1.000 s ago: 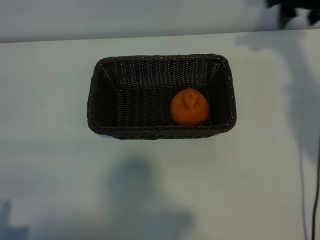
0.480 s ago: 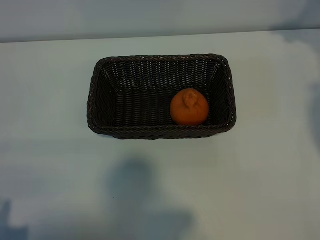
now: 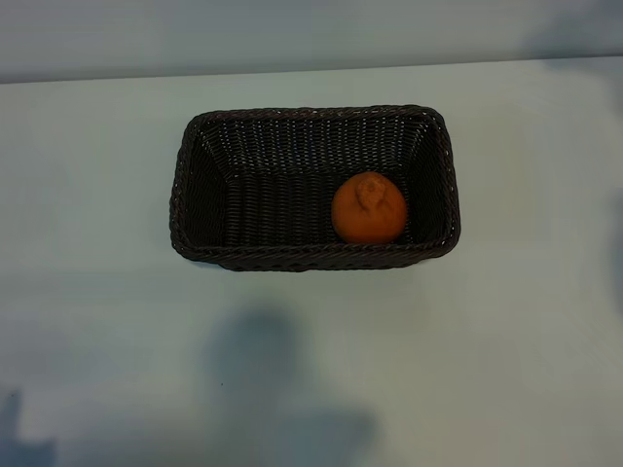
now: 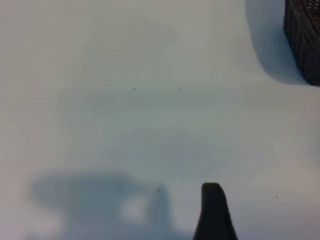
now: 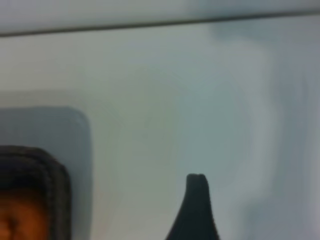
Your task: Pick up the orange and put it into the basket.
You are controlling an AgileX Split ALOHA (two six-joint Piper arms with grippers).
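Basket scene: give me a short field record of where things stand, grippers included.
orange: inside the basket, right half, near the front wall, stem bump up
basket: on the white table, upright
left gripper: open, out of the exterior view; one fingertip shows over bare table, nothing held
right gripper: open, out of the exterior view; one fingertip shows beside the basket, nothing held
task state: orange in basket

A pale table point(image 3: 506, 341) fills the view; soft shadows lie near its front edge and right side.
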